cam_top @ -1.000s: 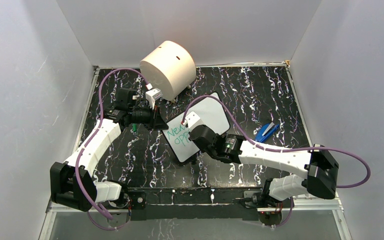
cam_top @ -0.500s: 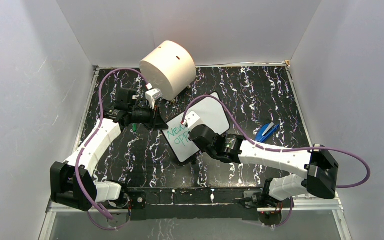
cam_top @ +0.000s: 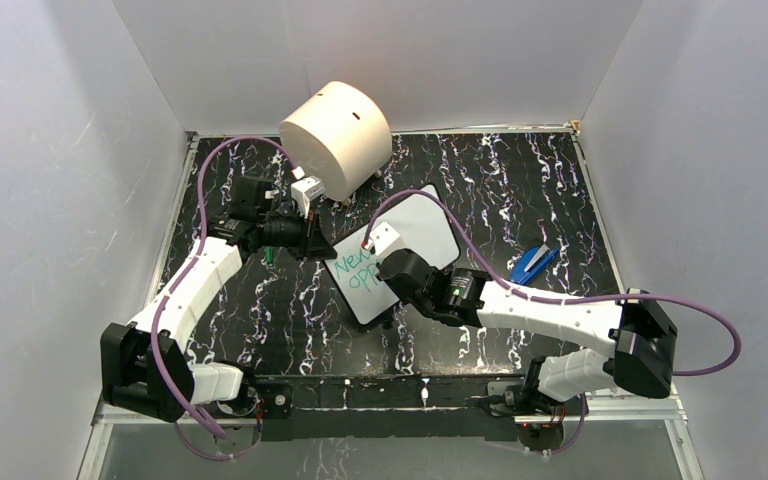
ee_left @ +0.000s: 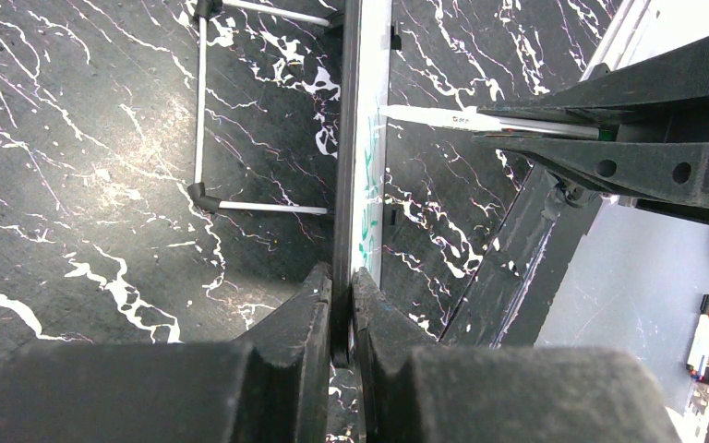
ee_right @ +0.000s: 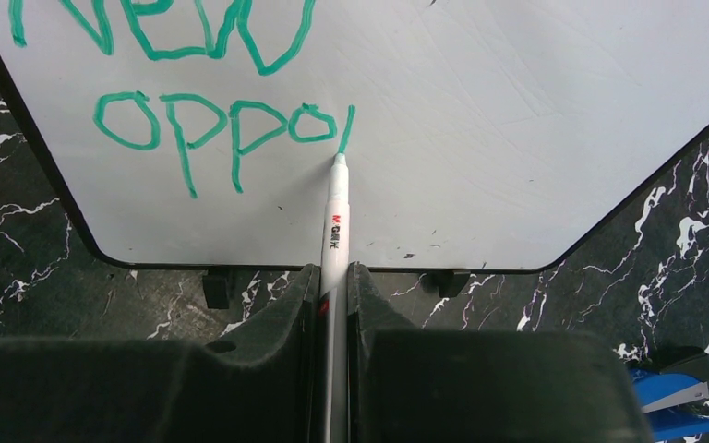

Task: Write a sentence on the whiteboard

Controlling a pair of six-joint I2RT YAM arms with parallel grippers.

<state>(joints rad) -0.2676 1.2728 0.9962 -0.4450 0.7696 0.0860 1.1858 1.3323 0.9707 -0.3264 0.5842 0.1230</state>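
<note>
At the middle of the bench [cam_top: 520, 190], the left end effector [ee_left: 342, 286] pinches the whiteboard [cam_top: 428, 225] by its edge while the right end effector [ee_right: 332, 277], clamped on a marker [ee_right: 335, 217] pointing straight ahead, touches its tip just past the sentence [ee_right: 212, 129] at "oppo".

Top edge of the right wrist view slices the first word of the sentence [ee_right: 185, 138]; the whiteboard [ee_right: 517, 111] runs off three sides; the back half of the marker [ee_right: 335, 231] is buried inside the right gripper [ee_right: 333, 272]. From overhead, that arm covers the board's middle, and the lettering can be read up to where the gripper hides it.
</note>
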